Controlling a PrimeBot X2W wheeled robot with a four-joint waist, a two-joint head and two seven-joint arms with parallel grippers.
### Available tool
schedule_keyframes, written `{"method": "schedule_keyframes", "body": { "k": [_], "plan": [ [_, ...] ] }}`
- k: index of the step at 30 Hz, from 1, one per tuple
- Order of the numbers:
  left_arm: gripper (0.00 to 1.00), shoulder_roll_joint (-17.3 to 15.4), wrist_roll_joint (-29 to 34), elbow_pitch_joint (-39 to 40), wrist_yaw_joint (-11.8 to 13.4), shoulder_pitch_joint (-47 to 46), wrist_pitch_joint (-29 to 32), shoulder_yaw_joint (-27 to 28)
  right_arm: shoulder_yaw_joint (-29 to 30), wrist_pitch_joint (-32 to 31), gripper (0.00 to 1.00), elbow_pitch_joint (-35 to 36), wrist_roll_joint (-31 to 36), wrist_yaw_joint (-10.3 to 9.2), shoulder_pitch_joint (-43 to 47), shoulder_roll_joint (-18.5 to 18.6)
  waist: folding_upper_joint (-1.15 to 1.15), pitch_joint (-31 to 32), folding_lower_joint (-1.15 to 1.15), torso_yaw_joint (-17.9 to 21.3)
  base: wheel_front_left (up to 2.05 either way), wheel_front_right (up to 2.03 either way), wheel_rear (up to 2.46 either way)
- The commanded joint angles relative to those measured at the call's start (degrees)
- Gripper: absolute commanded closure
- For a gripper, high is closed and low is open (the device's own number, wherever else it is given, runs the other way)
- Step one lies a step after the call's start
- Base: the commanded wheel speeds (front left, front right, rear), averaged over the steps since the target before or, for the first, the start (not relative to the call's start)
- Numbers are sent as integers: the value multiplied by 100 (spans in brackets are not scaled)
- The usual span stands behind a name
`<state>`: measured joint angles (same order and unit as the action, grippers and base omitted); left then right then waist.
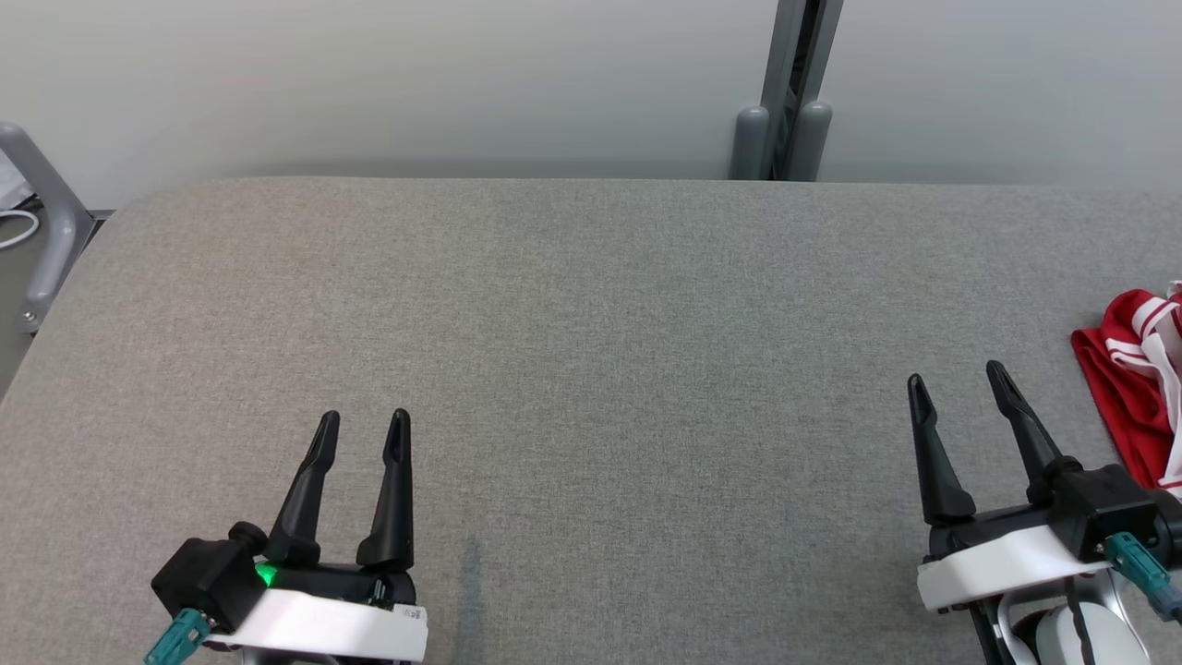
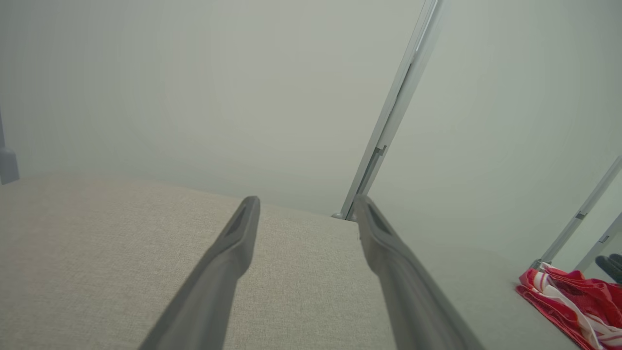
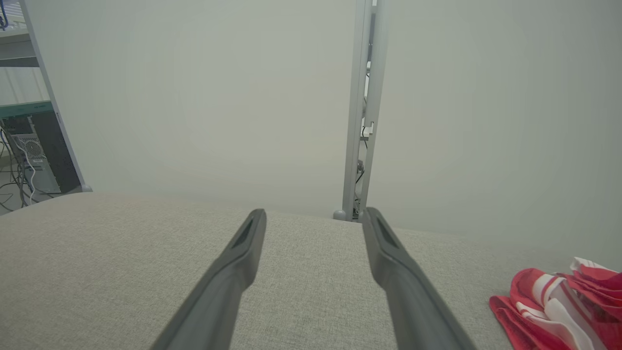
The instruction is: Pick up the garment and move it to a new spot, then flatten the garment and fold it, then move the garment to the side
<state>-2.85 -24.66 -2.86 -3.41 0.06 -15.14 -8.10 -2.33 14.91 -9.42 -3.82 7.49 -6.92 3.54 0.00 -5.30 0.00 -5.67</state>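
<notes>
Garment: red with white stripes, bunched in loose folds, lying on the table at its right edge. Part of it runs past the head view's frame, so its full extent, and any overhang, cannot be determined.

Right gripper: fingers spread, nothing between them, near the garment on its left side and not touching it.

Left gripper: fingers spread, empty, by the near edge left of centre, well apart from the garment.

Hazards, assessed from this position:
- Layer error. The cloth is crumpled. A pinch into the heap may take several layers or only one loose fold, so the garment may lift as a knot and resist flattening.
- Edge loss. A push from the left could slide the cloth off the right edge.
- Surface snag. The table covering is woven fabric. Fingertips driven too low may catch it along with the garment.
- Single-arm lift. With the left gripper distant, the cloth may hang twisted.
</notes>
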Motion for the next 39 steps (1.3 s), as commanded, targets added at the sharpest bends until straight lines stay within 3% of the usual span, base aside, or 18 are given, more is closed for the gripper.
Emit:
{"method": "schedule_keyframes", "body": {
  "k": [1, 2, 9, 39],
  "plan": [
    [0, -20, -63, -3, -43, 47, 0, 52, -11, 31, 0, -4, -43, 0, -49, 25, 0, 12, 0, -1, 0, 0, 0],
    [100, 1, -55, 2, -23, 8, 0, 21, -15, 0, 100, -12, -2, 0, -1, 0, 0, 14, 0, 0, 0, 0, 0],
    [100, 16, -238, -213, -34, 120, 39, 0, 6, -70, 100, -220, -212, 0, 151, -32, 0, 24, 0, 8, 0, 0, 0],
    [100, -141, -2863, -730, -182, -354, 788, 350, 350, -754, 100, -251, -3476, 0, 156, -40, 0, 147, 0, 148, 0, 0, 0]
  ]
}}
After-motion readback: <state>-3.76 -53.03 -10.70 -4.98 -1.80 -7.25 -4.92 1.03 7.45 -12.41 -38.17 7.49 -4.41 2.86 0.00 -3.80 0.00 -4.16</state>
